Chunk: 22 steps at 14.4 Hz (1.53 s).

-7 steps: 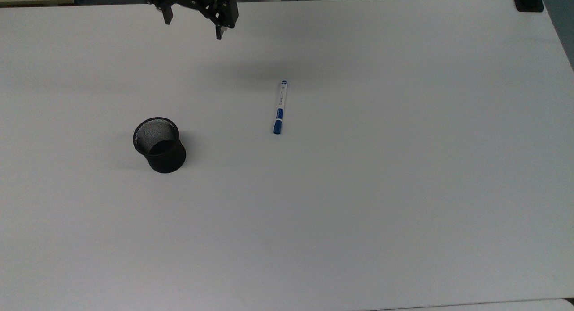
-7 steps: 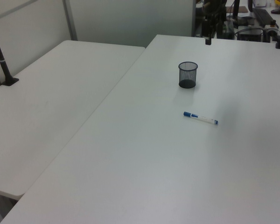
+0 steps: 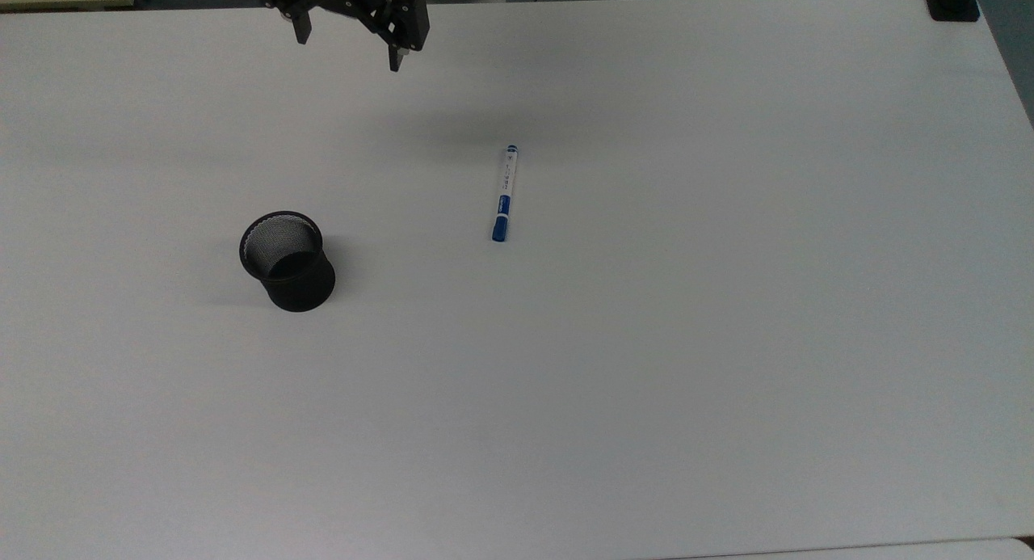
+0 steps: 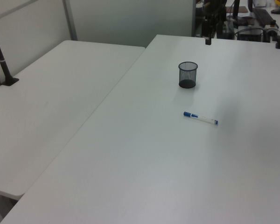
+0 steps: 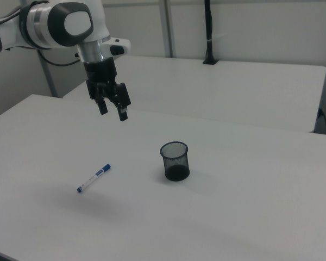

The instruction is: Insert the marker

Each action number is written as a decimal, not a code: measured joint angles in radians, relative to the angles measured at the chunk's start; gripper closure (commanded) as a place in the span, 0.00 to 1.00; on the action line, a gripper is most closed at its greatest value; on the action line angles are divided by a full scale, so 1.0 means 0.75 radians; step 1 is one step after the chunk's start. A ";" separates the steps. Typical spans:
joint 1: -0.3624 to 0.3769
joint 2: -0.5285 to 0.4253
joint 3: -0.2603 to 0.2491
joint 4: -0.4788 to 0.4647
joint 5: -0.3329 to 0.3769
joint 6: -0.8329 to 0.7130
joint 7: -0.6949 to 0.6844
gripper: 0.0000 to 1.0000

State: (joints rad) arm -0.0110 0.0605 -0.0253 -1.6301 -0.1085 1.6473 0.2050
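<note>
The white table [image 3: 727, 342] is the biggest thing here, with a second white table [image 4: 51, 107] butted against it along the left view's left. Over the near table hangs the white arm [image 5: 54, 24], reaching in from the right view's upper left. Its black gripper [image 5: 113, 111] points down, well above the tabletop, fingers [image 5: 123, 114] spread wide apart and holding nothing. A black mesh cup [image 3: 287, 261] stands upright on the table with its mouth open. The marker [image 3: 504, 193] lies flat on the bare tabletop, well apart from the cup, on the top view's right of it, its dark blue cap toward the bottom of the top view. The gripper is well clear of both.
</note>
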 measured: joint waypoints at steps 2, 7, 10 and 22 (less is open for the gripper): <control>0.001 0.001 0.001 -0.002 0.000 0.000 -0.001 0.00; 0.011 0.027 0.017 -0.011 0.001 0.000 -0.009 0.00; 0.029 0.092 0.042 -0.015 0.002 0.002 -0.009 0.00; 0.143 0.417 0.055 -0.061 0.059 0.364 0.179 0.27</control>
State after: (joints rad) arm 0.0959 0.3735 0.0163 -1.6756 -0.0640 1.9203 0.3389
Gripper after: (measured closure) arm 0.251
